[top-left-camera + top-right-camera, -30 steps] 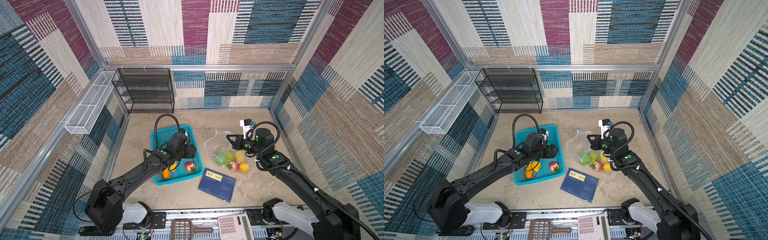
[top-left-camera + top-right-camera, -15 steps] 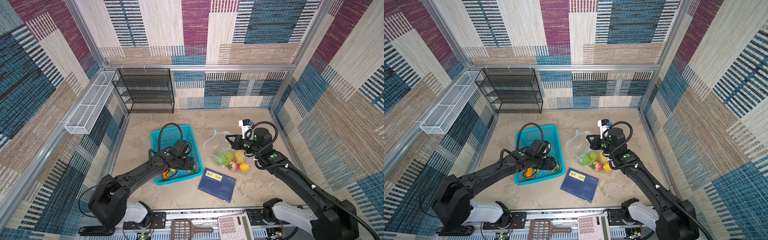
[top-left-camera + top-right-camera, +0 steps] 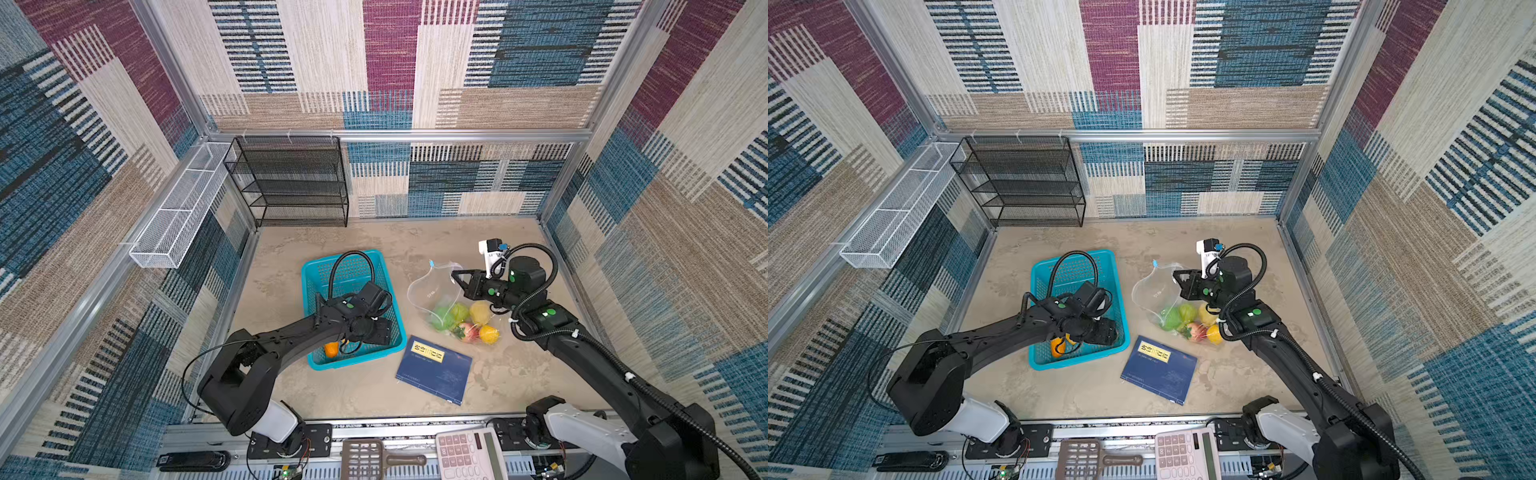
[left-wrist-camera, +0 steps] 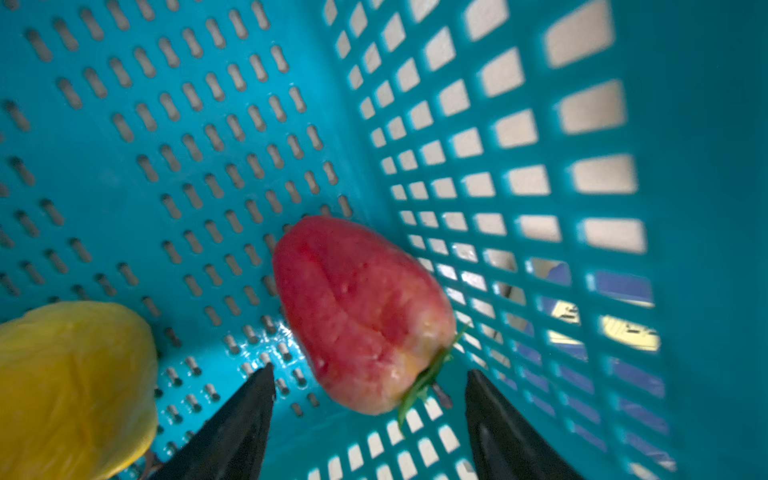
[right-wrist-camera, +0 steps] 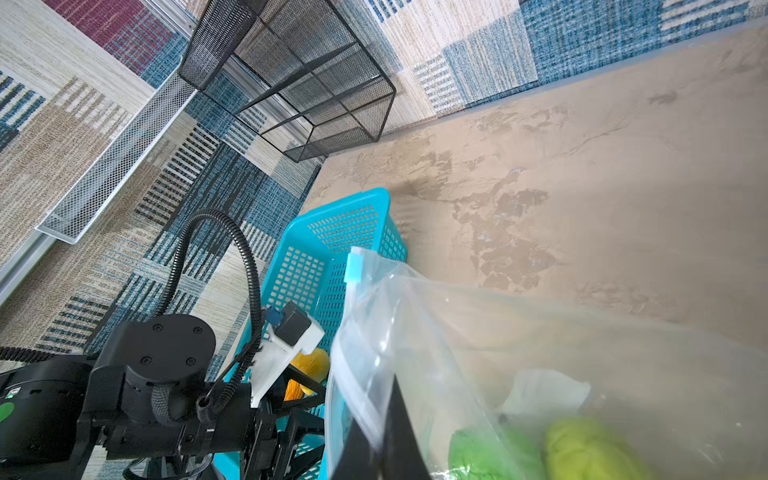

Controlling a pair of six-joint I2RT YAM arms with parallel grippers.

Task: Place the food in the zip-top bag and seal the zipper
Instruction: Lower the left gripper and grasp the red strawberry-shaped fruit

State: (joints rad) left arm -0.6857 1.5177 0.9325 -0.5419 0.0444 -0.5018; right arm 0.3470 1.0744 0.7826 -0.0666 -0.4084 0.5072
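The clear zip-top bag point(image 3: 430, 289) lies right of the teal basket point(image 3: 309, 276), its mouth held up. Green point(image 3: 446, 316), yellow point(image 3: 480, 311), red and orange food shows inside it. My right gripper point(image 3: 456, 275) is shut on the bag's rim point(image 5: 374, 399); the zipper's light-blue slider point(image 5: 354, 266) sits at the far end of the strip. My left gripper point(image 4: 370, 374) is open, low inside the basket, and a red strawberry-like fruit point(image 4: 361, 311) lies just ahead between its fingers. A yellow piece point(image 4: 70, 386) lies beside it. An orange piece point(image 3: 331, 349) shows under the left arm in both top views.
A blue book point(image 3: 434, 368) lies in front of the bag, near the basket's corner. A black wire rack point(image 3: 291, 183) stands at the back left, with a white wire tray point(image 3: 178, 216) on the left wall. A calculator point(image 3: 469, 455) and a brown scoop point(image 3: 365, 457) sit on the front rail.
My left gripper has dropped lower into the basket and moved toward its near right corner, over the red fruit. The right gripper still holds the bag's rim, hardly moved.
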